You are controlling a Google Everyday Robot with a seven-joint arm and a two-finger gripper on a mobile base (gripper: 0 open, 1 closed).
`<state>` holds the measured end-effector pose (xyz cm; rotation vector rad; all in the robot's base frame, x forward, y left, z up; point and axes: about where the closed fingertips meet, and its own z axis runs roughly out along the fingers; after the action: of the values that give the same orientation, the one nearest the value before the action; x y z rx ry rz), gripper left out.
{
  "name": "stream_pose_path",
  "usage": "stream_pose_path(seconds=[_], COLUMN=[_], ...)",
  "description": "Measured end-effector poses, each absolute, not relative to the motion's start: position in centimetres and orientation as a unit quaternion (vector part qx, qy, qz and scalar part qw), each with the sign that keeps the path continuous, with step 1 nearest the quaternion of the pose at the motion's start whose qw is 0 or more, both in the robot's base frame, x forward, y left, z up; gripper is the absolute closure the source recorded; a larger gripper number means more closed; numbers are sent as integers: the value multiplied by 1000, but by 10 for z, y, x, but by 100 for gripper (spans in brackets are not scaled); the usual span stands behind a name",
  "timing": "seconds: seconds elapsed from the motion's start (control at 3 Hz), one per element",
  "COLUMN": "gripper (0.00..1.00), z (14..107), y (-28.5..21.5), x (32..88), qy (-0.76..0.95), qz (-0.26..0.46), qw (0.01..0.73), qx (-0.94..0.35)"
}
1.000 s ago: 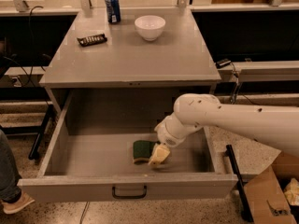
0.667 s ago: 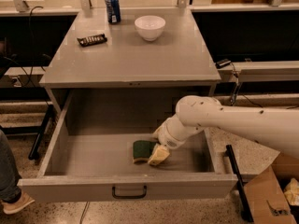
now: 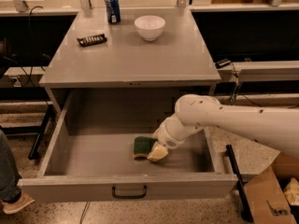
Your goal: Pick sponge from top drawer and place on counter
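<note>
The top drawer (image 3: 56,146) is pulled wide open below the counter (image 3: 135,59); its grey front panel carries a small dark handle (image 3: 129,192). The sponge (image 3: 140,146), dark green over a yellow layer, lies on the drawer floor near the front, about at the middle. My gripper (image 3: 156,150) reaches down into the drawer from the right on the white arm (image 3: 233,120) and sits right against the sponge's right end, touching it. The wrist hides that side of the sponge.
On the counter stand a blue can (image 3: 112,7) at the back, a white bowl (image 3: 150,27) beside it and a dark snack bar (image 3: 91,39) at the left. A cardboard box (image 3: 268,197) is on the floor at right, a person's leg (image 3: 9,181) at left.
Little differs: the gripper is closing on the sponge's right end, and the sponge lies slightly farther back on the drawer floor.
</note>
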<state>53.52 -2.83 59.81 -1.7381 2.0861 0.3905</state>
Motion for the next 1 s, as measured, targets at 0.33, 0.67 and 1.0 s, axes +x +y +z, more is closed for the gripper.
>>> stream_pose_path(seconds=[0.33,0.67,1.0], gripper=[100,100,100], z=[637,740,770], y=[-38,-70,-70], x=[541,555,560], qy=[727,691,667], qz=[142,135,134], qw=[226,282,290], qx=[-632,-651,-673])
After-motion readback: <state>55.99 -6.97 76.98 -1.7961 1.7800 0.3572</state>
